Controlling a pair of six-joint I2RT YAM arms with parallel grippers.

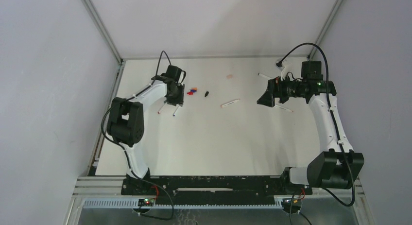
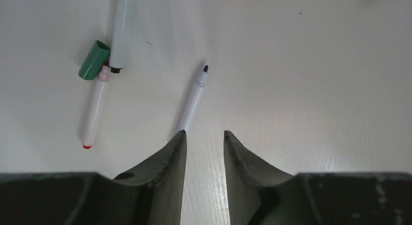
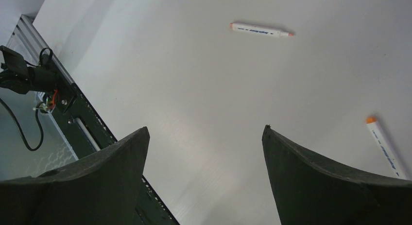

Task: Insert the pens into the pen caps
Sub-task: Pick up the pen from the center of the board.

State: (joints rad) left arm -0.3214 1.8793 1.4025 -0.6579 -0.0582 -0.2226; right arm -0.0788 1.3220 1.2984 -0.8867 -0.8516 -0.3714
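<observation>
Pens [image 2: 193, 101] uncapped, green cap [image 2: 94, 60] beside, L pincer [image 2: 205, 132] narrow, empty, R pincer [image 3: 205, 128] wide.

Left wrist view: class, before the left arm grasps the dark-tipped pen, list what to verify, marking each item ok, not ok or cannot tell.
1. Cap off the dark-tipped pen: ok, tip showing.
2. Pen centred between the left gripper's fingers: not ok; its rear end disappears behind one finger and the gap is empty.
3. Neighbours apart from the pen: ok; green cap and red-tipped pen lie clear of it.
4. Matching cap found: cannot tell; a black cap lies nearby, but the tip's exact colour is unclear.
5. Open, empty right gripper: ok.
</observation>
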